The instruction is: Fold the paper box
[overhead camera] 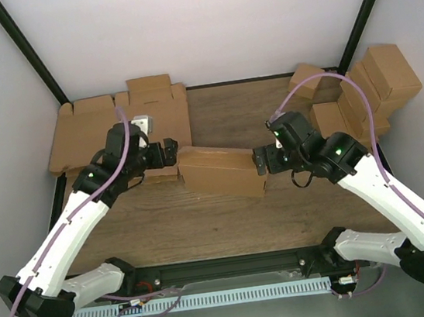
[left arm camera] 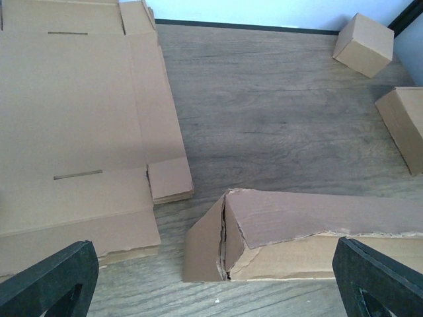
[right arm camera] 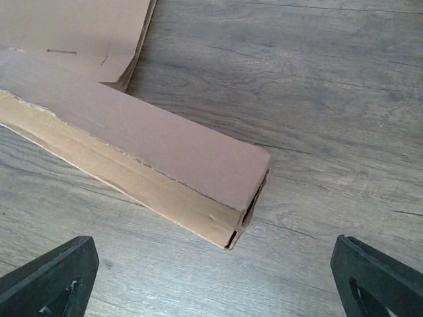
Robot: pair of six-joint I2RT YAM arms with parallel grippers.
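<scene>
From above, the paper box lay in the middle of the table, between the two arms. The left gripper sat just by its left end and the right gripper just by its right end.

Only the left wrist camera showed the gap at the box's left corner, where the side flap stood a bit loose. Only the right wrist camera showed the open slot at the box's right end.

Both wrist views showed the fingers spread wide, holding nothing.

The table was grey-brown wood, with white walls around it. A pile of flat cardboard sheets lay back left and small boxes back right.

The box's long side ran left to right, its right end a little nearer the arm bases.
</scene>
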